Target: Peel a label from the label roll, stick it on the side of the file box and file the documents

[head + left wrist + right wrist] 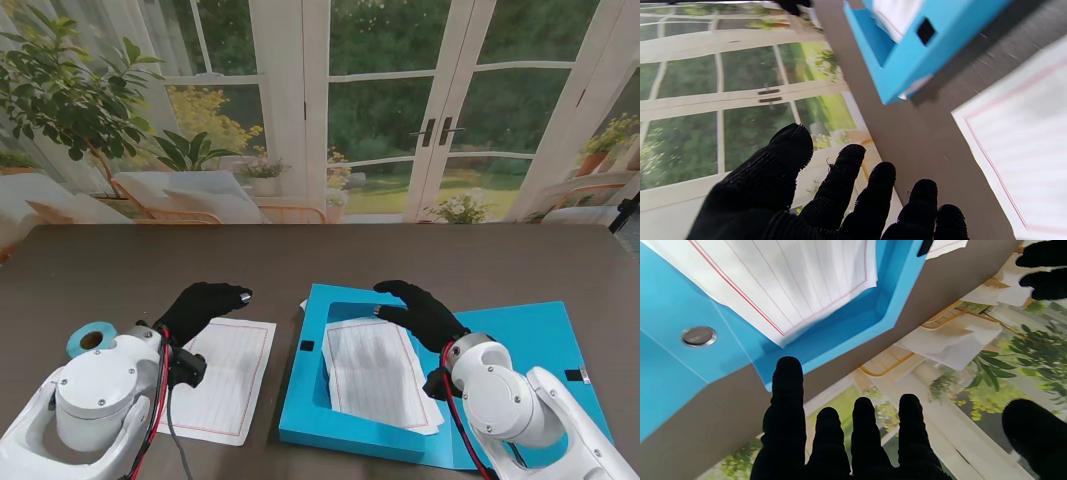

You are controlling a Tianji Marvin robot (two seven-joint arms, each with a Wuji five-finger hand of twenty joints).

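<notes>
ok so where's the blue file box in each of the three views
Stand view: file box, open, right of centre, paper inside, right hand over it.
Left wrist view: its corner, beyond the left hand.
Right wrist view: its inside and far wall.
Shared landmark: the black square tab on its wall.

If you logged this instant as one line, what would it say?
left robot hand: open, over lined sheet | right robot hand: open, over papers in blue file box | blue label roll: untouched
</notes>
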